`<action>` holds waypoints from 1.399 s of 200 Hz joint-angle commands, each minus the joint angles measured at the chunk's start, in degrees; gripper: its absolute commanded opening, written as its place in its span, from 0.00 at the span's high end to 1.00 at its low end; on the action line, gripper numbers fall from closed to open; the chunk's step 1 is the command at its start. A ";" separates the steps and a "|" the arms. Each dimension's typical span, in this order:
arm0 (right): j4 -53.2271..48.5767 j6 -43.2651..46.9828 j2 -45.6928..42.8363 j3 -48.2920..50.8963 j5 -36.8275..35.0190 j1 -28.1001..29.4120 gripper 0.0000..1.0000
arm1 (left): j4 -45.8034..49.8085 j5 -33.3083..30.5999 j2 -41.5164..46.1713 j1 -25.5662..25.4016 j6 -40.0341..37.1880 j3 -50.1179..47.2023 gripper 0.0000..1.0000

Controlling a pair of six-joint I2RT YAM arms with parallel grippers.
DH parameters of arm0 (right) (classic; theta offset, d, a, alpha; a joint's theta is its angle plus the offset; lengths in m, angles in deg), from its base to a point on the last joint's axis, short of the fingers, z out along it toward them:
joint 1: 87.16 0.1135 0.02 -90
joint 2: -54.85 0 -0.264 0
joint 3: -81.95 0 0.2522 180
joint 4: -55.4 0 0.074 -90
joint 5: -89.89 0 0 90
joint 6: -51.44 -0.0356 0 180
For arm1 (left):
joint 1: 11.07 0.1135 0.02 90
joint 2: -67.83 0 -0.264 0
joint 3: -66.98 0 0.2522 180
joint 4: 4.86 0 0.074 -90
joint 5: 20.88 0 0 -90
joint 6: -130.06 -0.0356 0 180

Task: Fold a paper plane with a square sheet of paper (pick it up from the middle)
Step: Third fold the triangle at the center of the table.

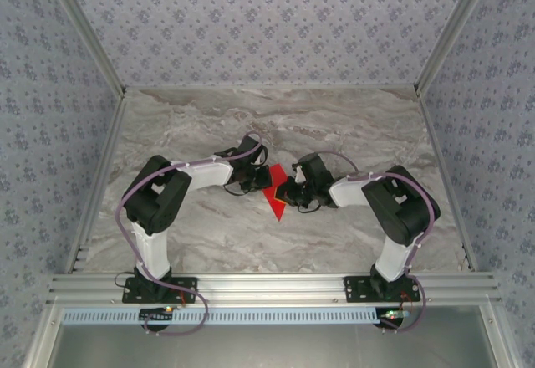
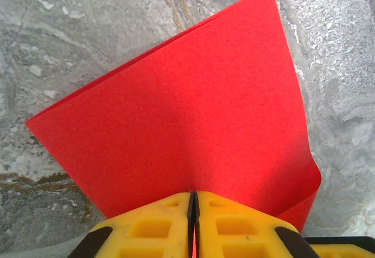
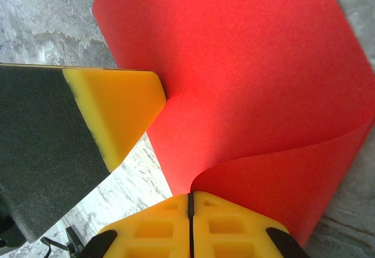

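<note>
Bench [image 1: 334, 125]: a grey and cream marble-patterned top, carrying both arms at its near edge and running back to the far wall. Enclosure: walls [image 1: 267, 17] papered in a pale blue-grey floral print are closing in three sides, with aluminium rails [image 1: 276, 286] framing the near edge and corners. Left arm [image 1: 159, 201]: it is rising from its base, bending at the elbow and reaching inward to the right toward mid-bench. Right arm [image 1: 393, 205]: it is mirroring that pose, reaching inward to the left, so the two wrists are meeting just apart at the centre. Square sheet of paper [image 1: 274, 196]: bright red and unmarked, it is showing between the two wrists at the middle of the bench as a narrow wedge pointing toward the near edge; whether its tip is touching the surface cannot be told. Left fingers [image 2: 202, 205]: yellow pads are slightly apart at the doubled paper [image 2: 193, 105], whose two layers are showing along the far edge. Right fingers [image 3: 199, 205]: these are pressing together, pinching the sheet [image 3: 246, 64] where it is curling over into a soft fold, with a left finger [image 3: 117, 111] touching the paper just beside them.
</note>
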 commanded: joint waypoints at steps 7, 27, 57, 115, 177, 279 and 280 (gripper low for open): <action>0.78 -0.03 1.40 0.24 0.06 0.33 0.93 | 2.11 0.29 -1.71 -0.51 -0.90 -0.56 0.87; 0.75 0.18 1.73 0.06 0.36 0.41 0.93 | 2.12 0.26 -1.76 -0.50 -0.87 -0.56 0.87; 0.84 0.59 2.11 -0.25 0.88 0.40 0.93 | 2.04 0.39 -1.72 -0.55 -0.92 -0.63 0.88; 0.46 2.27 2.11 -0.89 1.59 0.77 0.93 | 2.13 0.34 -2.06 -0.46 -1.01 -0.72 0.89; -0.28 3.69 1.63 -1.49 1.84 0.85 0.93 | 2.06 0.35 -2.29 -0.47 -1.06 -0.88 0.89; -2.46 5.44 -0.29 -2.10 0.27 1.74 0.93 | 2.55 -0.05 -2.82 -0.55 -1.21 -0.97 0.91; -2.39 5.42 -0.28 -2.10 0.27 1.75 0.93 | 2.56 -0.09 -2.79 -0.55 -1.16 -0.93 0.91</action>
